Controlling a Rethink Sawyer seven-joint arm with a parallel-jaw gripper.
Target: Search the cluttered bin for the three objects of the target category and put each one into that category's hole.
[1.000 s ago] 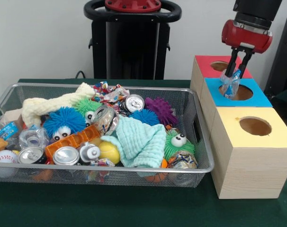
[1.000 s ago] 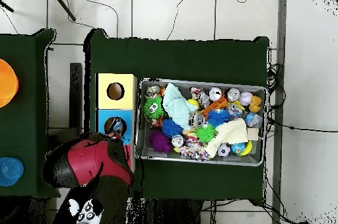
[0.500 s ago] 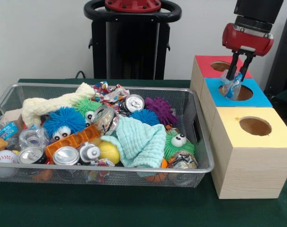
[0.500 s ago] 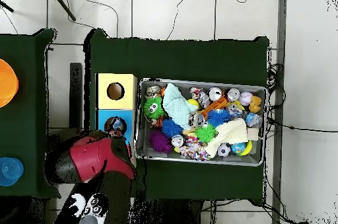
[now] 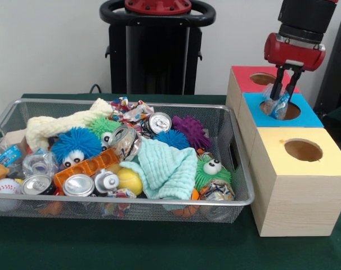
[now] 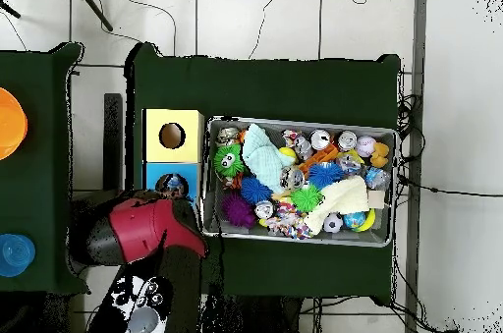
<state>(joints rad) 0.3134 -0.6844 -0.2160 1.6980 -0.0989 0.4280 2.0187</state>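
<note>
Crumpled plastic bottle (image 5: 278, 104), pinched in the jaws of the gripper (image 5: 281, 97), still hangs over the blue box's hole (image 5: 281, 110), so release looks imminent, away from the bin (image 5: 241, 169).

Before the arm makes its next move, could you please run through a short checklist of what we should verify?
1. Pincer positioned over the blue box's hole: ok.
2. Crumpled clear plastic item held between the fingers: ok, it hangs at the hole's rim.
3. Item fully inside the hole: not ok, most of it shows above the blue top.
4. Blue hole free of blockage: cannot tell, the item and pincer hide its inside.
5. Mesh bin clear of the boxes: ok, it sits beside the yellow box.
6. More plastic pieces left in the bin: ok, a clear wrapper lies at its left.
</note>
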